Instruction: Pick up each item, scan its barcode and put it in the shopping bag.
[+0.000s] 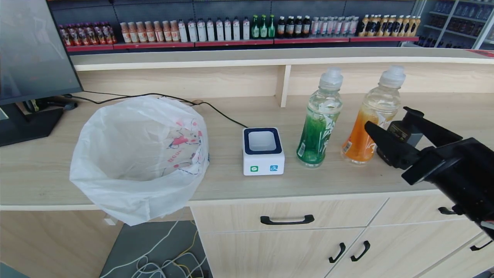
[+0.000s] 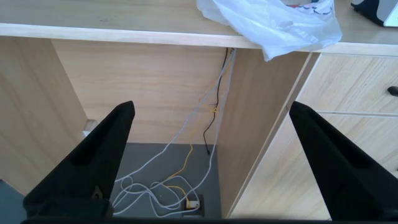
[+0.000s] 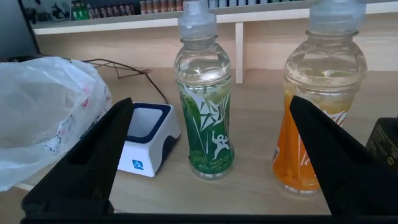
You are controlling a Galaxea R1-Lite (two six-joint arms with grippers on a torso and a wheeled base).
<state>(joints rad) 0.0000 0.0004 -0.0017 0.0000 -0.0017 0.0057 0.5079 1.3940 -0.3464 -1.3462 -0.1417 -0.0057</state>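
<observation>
Orange bottle point(image 1: 357, 139) stands near the right hand point(image 1: 386, 117), fingers parted.

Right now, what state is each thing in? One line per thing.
shopping bag: open, mouth up, looks empty.
green bottle: upright, capped.
orange bottle: upright, capped.
scanner: window up, nothing on it.
drawer: shut.
right gripper: open, empty, beside orange bottle.
left gripper: open, empty, below counter.

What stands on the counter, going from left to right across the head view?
monitor → shopping bag → scanner → green bottle → orange bottle
</observation>
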